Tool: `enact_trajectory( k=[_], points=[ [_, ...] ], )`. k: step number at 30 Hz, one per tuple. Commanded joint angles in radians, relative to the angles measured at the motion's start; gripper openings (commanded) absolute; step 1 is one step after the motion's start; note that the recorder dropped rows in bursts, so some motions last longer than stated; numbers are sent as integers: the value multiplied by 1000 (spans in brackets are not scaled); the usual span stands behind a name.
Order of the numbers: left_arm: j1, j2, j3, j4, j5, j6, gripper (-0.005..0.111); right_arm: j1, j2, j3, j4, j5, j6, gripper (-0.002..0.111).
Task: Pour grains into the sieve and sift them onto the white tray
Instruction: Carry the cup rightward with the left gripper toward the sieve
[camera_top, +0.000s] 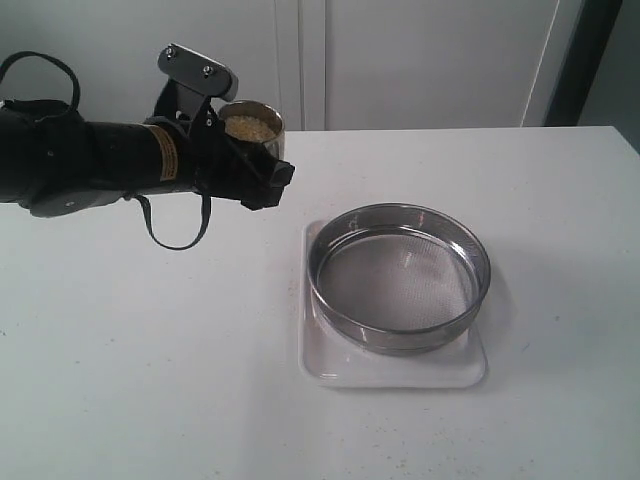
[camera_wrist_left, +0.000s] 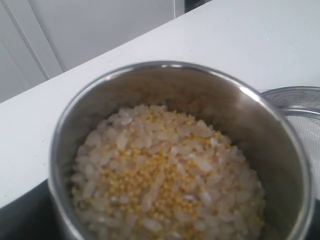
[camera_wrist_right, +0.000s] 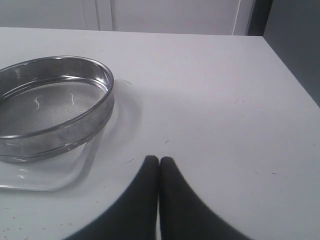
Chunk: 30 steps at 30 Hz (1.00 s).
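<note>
Pouring not yet begun: the left fingers (camera_top: 264, 180) grip a cup (camera_top: 276, 140) full of grains (camera_wrist_left: 165, 175), raised far-left of the empty sieve (camera_top: 400, 275) on the white tray (camera_top: 390, 375); the right fingers (camera_wrist_right: 145, 190), closed and empty, hang over the surface (camera_top: 150, 380) near the tray.

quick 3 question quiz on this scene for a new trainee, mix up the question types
1. True or false: the sieve sits on the white tray.
2. Where are the grains right now?
A. in the cup
B. in the sieve
C. spread on the tray
3. Fill in the blank: the right gripper is ___ (open or shut).

Key: 1 true; 2 A; 3 shut
</note>
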Motion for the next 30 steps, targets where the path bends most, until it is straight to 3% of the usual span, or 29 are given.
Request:
enact_trajectory(
  k=[1,11,20,30],
  points=[
    [-6,-11,-12,12,2,-13,0,-6,-6,6,-2,-11,-4,0],
    [-6,-11,-14,24,33,-12,0,-6,-6,6,-2,-11,-4,0],
    [-6,-8,-59,233,69,-161,0,-6,-6,6,-2,-11,-4,0],
    [-25,39,-90,316,71,-212,0,-6,-6,6,-2,-11,-4,0]
  ],
)
